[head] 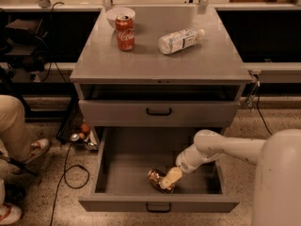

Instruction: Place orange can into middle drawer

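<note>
Tool (170, 178) is right at orange can (154, 176), tipped over in middle drawer (131, 160), long axis pointing left

The claw (170, 178) touches orange can (154, 176) — inside open middle drawer (117, 159).

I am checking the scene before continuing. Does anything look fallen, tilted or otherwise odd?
The plastic bottle lies on its side on the cabinet top. In the open middle drawer, the orange can is tilted, not upright, with the gripper right at it. The Coca-Cola can stands normally.
</note>
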{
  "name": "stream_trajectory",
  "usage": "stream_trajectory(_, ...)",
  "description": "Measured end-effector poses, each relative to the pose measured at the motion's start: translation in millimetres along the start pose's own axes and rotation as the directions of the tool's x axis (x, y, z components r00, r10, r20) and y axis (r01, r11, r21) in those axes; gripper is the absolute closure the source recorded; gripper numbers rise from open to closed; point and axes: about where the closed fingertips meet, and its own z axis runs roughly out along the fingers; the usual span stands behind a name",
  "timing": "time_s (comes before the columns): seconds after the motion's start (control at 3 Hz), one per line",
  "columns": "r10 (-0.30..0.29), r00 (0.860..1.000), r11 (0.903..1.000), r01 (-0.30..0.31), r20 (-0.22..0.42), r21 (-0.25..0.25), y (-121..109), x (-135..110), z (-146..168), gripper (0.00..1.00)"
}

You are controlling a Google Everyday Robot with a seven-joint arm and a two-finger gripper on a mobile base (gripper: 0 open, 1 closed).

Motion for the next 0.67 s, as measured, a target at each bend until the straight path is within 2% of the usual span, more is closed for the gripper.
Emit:
stream_trajectory(0.33,0.014,0.997,0.9995,-0.016,0.080,0.028,-1,9,-41,0.00)
stream_trajectory(0.67,0.046,0.982,0.9960,-0.059,0.181,0.067,0,33,-92,0.00)
